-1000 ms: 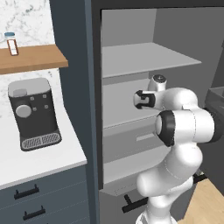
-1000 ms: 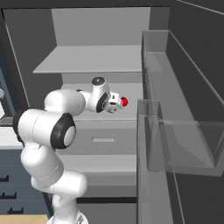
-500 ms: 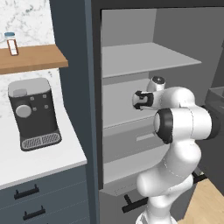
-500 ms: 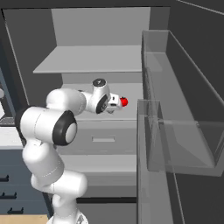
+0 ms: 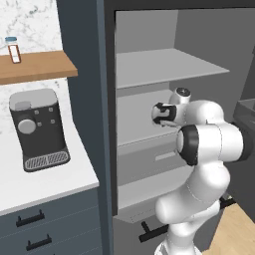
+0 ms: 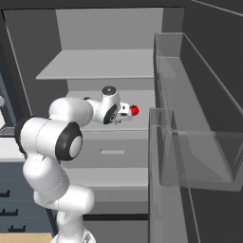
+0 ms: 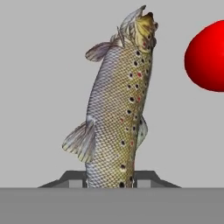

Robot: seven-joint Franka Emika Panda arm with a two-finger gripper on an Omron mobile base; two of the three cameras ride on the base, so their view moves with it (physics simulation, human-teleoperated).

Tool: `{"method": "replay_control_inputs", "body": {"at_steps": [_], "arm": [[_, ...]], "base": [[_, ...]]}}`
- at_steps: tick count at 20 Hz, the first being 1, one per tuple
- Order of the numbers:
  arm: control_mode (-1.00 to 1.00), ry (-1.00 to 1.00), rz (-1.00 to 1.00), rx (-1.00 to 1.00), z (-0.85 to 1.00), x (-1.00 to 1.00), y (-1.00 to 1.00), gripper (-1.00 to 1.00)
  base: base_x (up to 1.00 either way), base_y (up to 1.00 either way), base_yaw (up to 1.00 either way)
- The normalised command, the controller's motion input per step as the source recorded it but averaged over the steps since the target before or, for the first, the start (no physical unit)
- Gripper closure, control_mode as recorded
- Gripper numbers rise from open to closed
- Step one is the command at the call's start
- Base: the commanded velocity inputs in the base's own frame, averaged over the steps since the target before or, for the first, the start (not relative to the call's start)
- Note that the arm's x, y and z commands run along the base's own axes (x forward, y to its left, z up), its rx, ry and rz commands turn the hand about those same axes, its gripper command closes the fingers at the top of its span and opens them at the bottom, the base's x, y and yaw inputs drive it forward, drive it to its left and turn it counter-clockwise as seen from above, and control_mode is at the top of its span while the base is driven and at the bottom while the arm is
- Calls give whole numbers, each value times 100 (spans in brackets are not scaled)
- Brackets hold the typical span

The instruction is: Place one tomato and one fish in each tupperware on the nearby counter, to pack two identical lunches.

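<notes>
On the fridge shelf (image 6: 142, 124), pincer (image 7: 109, 177) grips fish (image 7: 116, 109) beside tomato (image 7: 208, 57).

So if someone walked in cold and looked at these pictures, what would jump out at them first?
Probably the speckled olive-brown fish in the hand view, its lower end clamped between the dark fingertips of the gripper. Next, the glossy red tomato on the grey shelf beside the gripper, inside the open dark cabinet. Then the bulky white robot arm reaching in.
</notes>
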Motion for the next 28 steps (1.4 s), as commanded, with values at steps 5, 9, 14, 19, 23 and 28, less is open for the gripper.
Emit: {"method": "replay_control_inputs", "body": {"at_steps": [5,9,14,19,23,28], "arm": [[-100,-6,0,0,1,-96,1,100],[-100,-9,2,0,38,-100,15,100],[-100,-15,9,-2,79,-100,27,100],[-100,-7,10,-9,80,-100,32,100],[-100,10,9,-4,16,-77,16,100],[-100,0,5,0,0,-88,8,100]], "base": [[0,0,0],[0,0,0],[0,0,0],[0,0,0],[0,0,0],[0,0,0]]}}
